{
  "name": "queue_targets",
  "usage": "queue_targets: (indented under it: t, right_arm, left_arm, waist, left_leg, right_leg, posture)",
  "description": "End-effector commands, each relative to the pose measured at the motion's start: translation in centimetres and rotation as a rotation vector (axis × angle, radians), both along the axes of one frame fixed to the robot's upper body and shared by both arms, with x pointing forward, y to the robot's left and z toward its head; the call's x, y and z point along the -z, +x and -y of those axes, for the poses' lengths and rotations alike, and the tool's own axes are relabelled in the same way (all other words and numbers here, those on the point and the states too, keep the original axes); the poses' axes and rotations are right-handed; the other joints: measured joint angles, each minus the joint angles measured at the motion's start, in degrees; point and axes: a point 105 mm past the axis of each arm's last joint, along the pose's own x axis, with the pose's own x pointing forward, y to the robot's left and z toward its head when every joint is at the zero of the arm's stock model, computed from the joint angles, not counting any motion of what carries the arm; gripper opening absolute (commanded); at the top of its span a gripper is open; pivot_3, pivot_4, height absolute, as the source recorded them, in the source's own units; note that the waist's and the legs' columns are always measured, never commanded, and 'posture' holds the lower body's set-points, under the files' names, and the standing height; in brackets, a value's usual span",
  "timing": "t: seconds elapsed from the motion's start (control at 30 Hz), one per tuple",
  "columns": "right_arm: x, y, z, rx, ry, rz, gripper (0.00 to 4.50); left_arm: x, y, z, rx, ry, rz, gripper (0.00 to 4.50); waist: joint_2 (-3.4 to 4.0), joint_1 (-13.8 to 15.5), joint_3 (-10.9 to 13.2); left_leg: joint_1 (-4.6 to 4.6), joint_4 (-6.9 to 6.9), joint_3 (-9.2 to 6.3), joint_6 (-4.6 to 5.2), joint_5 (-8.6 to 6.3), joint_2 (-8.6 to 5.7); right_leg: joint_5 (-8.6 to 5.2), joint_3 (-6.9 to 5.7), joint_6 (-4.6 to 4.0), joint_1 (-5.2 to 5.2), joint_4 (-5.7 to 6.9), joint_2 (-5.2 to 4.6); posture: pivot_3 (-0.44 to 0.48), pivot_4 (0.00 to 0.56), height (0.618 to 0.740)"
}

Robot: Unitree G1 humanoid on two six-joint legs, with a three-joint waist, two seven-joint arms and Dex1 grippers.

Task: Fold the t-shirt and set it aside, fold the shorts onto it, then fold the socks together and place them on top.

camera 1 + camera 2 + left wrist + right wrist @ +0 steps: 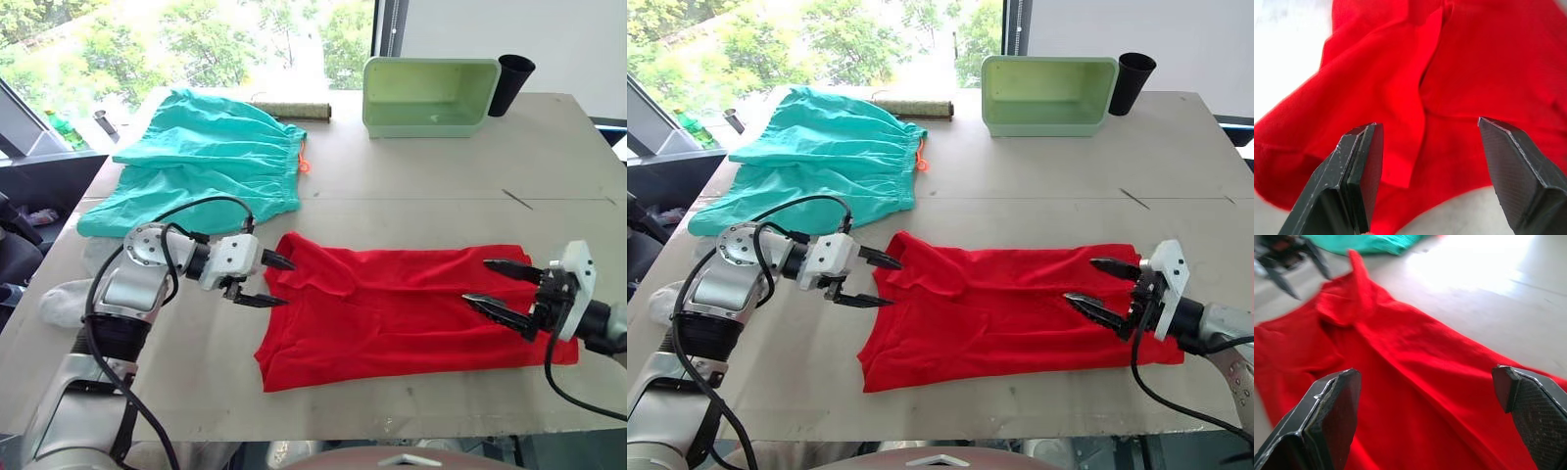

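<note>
The red t-shirt (pixel 392 305) lies on the table (pixel 549 166) as a long band folded lengthwise, with wrinkles at its left end. My left gripper (pixel 279 282) is open at that left end, its fingers just over the cloth's edge. My right gripper (pixel 477 281) is open above the t-shirt's right end. Neither holds anything. In the wrist views the left gripper (pixel 1425 127) and the right gripper (pixel 1426 373) both frame red cloth between spread fingers. The teal shorts (pixel 206 162) lie spread at the far left. A light grey sock (pixel 59 302) lies at the table's left edge, partly behind my left arm.
A pale green bin (pixel 431 93) and a black cup (pixel 511 83) stand at the back of the table. A brownish roll (pixel 292 110) lies behind the shorts. Bare table stretches between the t-shirt and the bin and along the front edge.
</note>
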Motion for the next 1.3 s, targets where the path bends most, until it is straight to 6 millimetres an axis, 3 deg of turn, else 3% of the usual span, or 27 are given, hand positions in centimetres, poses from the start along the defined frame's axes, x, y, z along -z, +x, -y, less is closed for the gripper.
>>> queue_targets:
  t: [0.03, 0.07, 0.2, 0.37, 0.63, 0.8, 0.9, 0.93, 0.97, 1.3]
  right_arm:
    - [-1.3, -0.1, -0.4, -0.032, -0.01, 0.067, 4.5]
    - [-1.3, -0.1, -0.4, -0.032, -0.011, 0.07, 4.5]
    - [-1.4, 0.0, -0.4, -0.027, -0.014, 0.08, 4.5]
    - [-1.5, 0.1, -0.3, -0.022, -0.011, 0.09, 4.5]
    - [-1.5, -0.7, -0.7, -0.058, 0.013, 0.075, 4.5]
    - [-1.3, -0.5, -0.9, -0.065, 0.005, 0.078, 4.5]
    - [-1.3, -0.5, -0.9, -0.067, 0.006, 0.08, 4.5]
    - [-1.3, -0.5, -0.9, -0.067, 0.006, 0.08, 4.5]
    - [-1.2, -0.6, -0.9, -0.066, 0.007, 0.079, 4.5]
    - [-1.1, -0.5, -0.9, -0.054, 0.013, 0.082, 4.5]
  left_arm:
    - [-0.2, 0.7, -0.4, -0.007, 0.035, 0.055, 3.32]
    - [0.0, 0.8, -0.7, -0.011, 0.054, 0.057, 3.32]
    - [0.9, 1.5, -1.3, -0.036, 0.113, 0.069, 2.48]
    - [0.9, 2.0, -1.0, -0.036, 0.107, 0.074, 0.11]
    - [-1.3, 2.0, -0.3, -0.055, -0.013, 0.008, 0.11]
    - [-1.2, 1.6, -0.6, -0.054, 0.0, -0.045, 0.11]
    - [-1.3, 1.8, -0.1, -0.058, -0.022, -0.015, 1.05]
    - [-1.4, 1.8, 0.2, -0.055, -0.036, 0.002, 1.59]
    - [-1.3, 1.7, 0.5, -0.044, -0.04, 0.006, 1.74]
    - [-0.3, 1.0, 2.8, 0.03, -0.051, 0.049, 1.74]
  waist:
    - [0.0, 0.01, 0.0]
    - [0.0, 0.01, 0.0]
    - [0.0, 0.0, 0.0]
    - [0.0, 0.01, 0.0]
    - [-0.01, 0.01, 0.0]
    - [-0.01, -0.01, 0.0]
    - [-0.01, 0.02, 0.0]
    - [-0.01, 0.02, 0.0]
    - [-0.01, 0.02, 0.0]
    - [-0.01, -0.01, 0.0]
  left_leg:
    - [0.0, 0.0, 0.0, 0.0, 0.0, 0.0]
    - [0.0, 0.0, 0.0, 0.0, 0.0, 0.0]
    - [-0.01, 0.0, 0.01, 0.01, 0.0, 0.0]
    - [0.0, 0.0, 0.01, 0.02, 0.01, 0.0]
    - [-0.01, 0.01, 0.01, 0.09, 0.05, 0.0]
    - [-0.01, 0.01, 0.01, 0.09, 0.05, 0.0]
    - [-0.02, 0.01, 0.01, 0.1, 0.06, 0.0]
    - [-0.02, 0.01, 0.01, 0.1, 0.06, 0.0]
    - [-0.02, 0.01, 0.01, 0.1, 0.06, 0.0]
    - [-0.01, 0.01, 0.01, 0.09, 0.06, 0.0]
  right_leg:
    - [0.0, -0.01, 0.0, 0.0, 0.0, 0.0]
    - [0.0, -0.01, 0.0, 0.0, 0.0, 0.0]
    - [0.0, -0.03, 0.0, -0.01, 0.0, 0.01]
    - [0.0, -0.06, 0.01, 0.01, 0.0, 0.01]
    - [0.0, -0.06, 0.0, 0.01, 0.01, 0.02]
    - [0.0, -0.07, 0.01, 0.01, 0.01, 0.02]
    - [0.0, -0.07, 0.01, 0.02, 0.01, 0.03]
    - [0.0, -0.07, 0.01, 0.01, 0.01, 0.03]
    - [0.0, -0.07, 0.01, 0.02, 0.01, 0.03]
    - [0.0, -0.06, 0.0, 0.06, 0.01, 0.03]
  posture:
    - [0.0, 0.15, 0.74]
    - [0.0, 0.15, 0.74]
    - [0.0, 0.15, 0.74]
    - [0.0, 0.15, 0.74]
    - [0.0, 0.15, 0.74]
    - [0.0, 0.15, 0.74]
    - [0.0, 0.15, 0.74]
    - [0.0, 0.15, 0.74]
    - [0.0, 0.15, 0.74]
    - [0.0, 0.15, 0.74]
